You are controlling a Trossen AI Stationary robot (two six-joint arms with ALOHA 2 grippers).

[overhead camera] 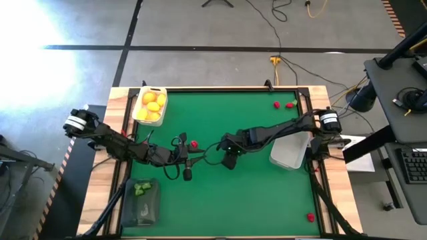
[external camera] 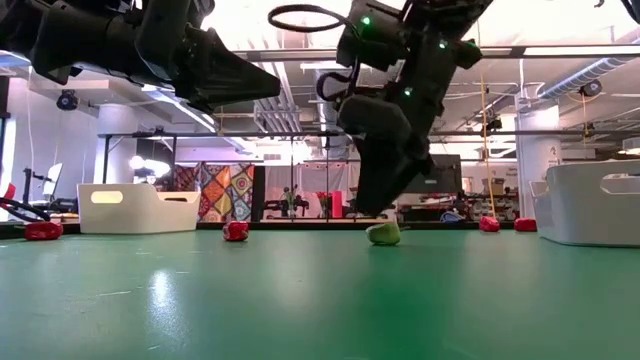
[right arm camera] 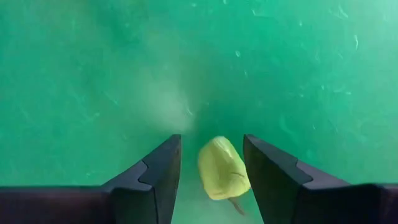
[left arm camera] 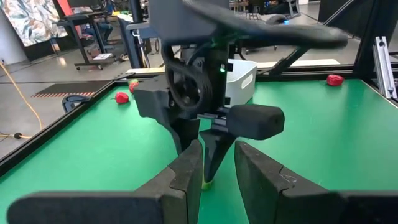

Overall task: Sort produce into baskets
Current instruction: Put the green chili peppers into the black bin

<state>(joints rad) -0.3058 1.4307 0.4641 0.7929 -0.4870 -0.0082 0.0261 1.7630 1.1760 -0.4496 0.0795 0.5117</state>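
A small yellow-green piece lies on the green table; it also shows in the low view. My right gripper points down over it near the table's middle, open, one finger on either side of the piece. My left gripper is nearly closed and empty, level above the table just to the left, facing the right gripper. A white basket at the far left holds yellow lemons. A dark basket at the near left holds green pieces. A pale basket stands at the right.
Red pieces lie on the table: one by the left gripper, two at the far right, one at the near right corner. Bare green table lies toward the near edge. A wooden rim borders the table.
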